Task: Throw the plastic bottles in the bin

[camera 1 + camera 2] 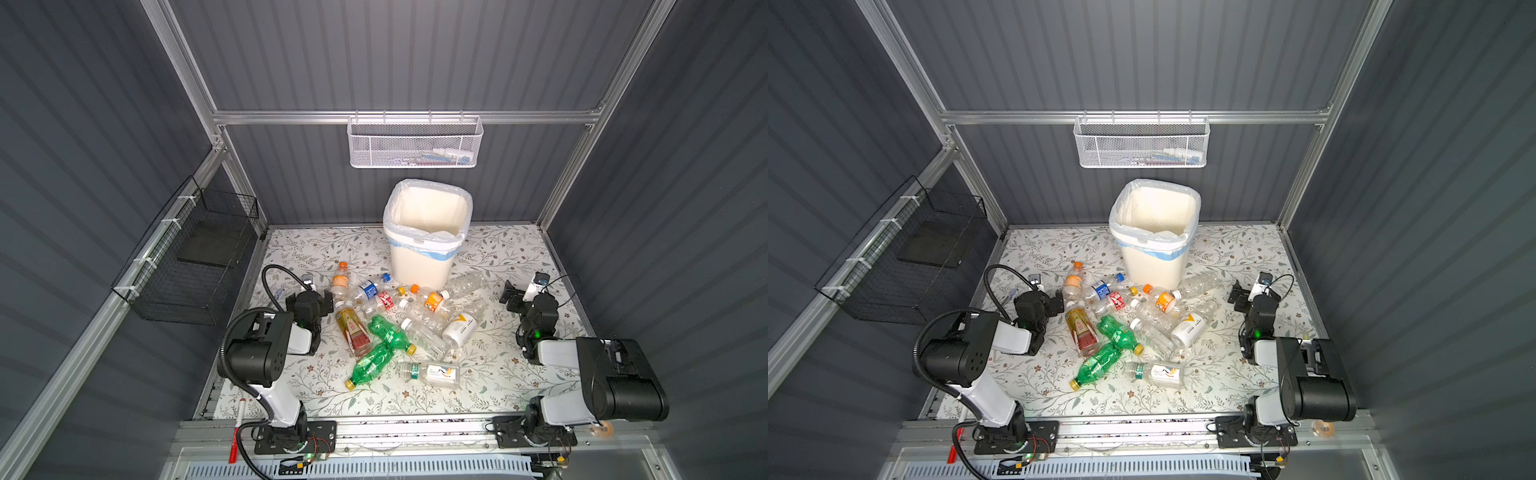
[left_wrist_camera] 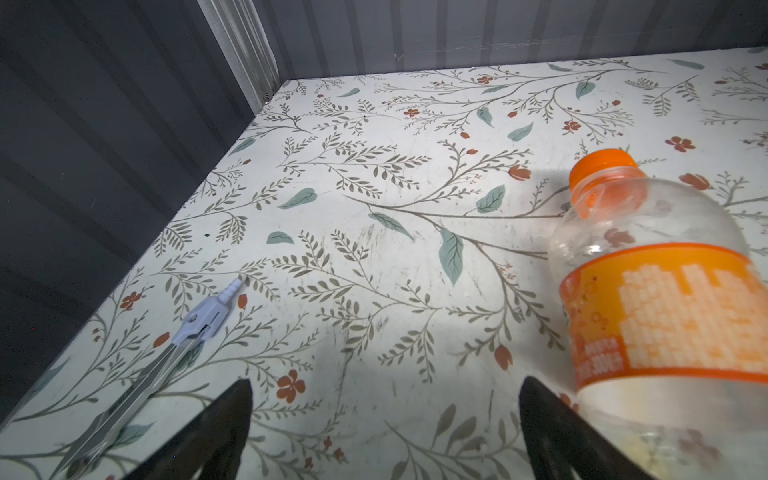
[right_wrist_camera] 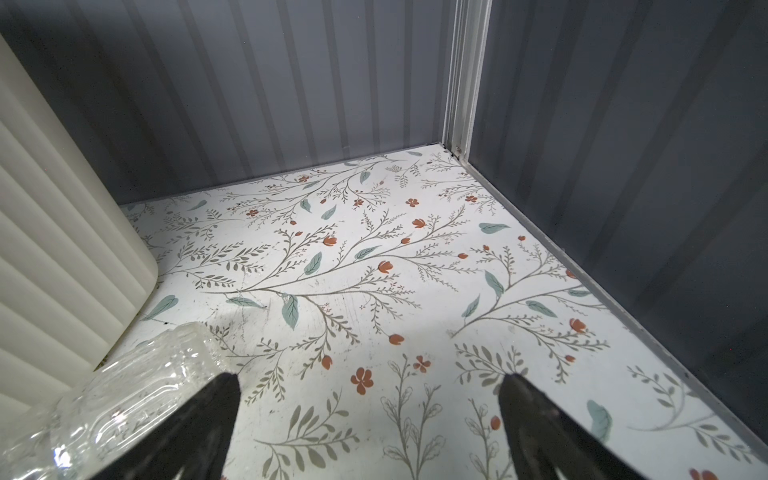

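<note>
While the black left gripper (image 2: pixel 384 388) and right gripper (image 3: pixel 370 380) are hanging wide open and empty, I'm watching the small clear and green plastic bottles (image 1: pixel 388 332) lying overlapped before the tall cream-white plastic bin (image 1: pixel 419 266); I'm expecting a pinch on one to squirt it away or drag neighbours.
</note>
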Controlling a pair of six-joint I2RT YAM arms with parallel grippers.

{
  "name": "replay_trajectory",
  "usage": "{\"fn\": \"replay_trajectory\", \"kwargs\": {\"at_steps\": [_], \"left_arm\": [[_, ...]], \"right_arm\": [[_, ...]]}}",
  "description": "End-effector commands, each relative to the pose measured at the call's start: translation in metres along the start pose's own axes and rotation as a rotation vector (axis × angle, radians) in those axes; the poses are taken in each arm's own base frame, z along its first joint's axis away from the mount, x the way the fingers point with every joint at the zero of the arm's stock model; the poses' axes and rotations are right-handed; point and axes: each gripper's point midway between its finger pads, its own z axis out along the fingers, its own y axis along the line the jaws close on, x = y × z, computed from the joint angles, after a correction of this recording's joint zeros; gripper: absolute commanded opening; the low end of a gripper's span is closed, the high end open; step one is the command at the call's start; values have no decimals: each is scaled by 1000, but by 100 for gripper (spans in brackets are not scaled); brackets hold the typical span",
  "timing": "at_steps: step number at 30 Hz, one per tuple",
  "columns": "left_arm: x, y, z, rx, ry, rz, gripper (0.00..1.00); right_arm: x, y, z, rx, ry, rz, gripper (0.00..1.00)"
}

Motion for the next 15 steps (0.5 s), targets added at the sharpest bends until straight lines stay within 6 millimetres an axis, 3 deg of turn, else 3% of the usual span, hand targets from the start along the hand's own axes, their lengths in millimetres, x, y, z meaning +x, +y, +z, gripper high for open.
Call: {"fn": "replay_trajectory", "kwargs": {"at_steps": [1,15], "left_arm": [[-11,0,1,7,-30,-5,100],[-10,-1,2,9,-25,-3,100]], "right_arm": [[-3,3,3,-10,-6,-7,99],[-3,3,3,-11,-1,-7,99]]}}
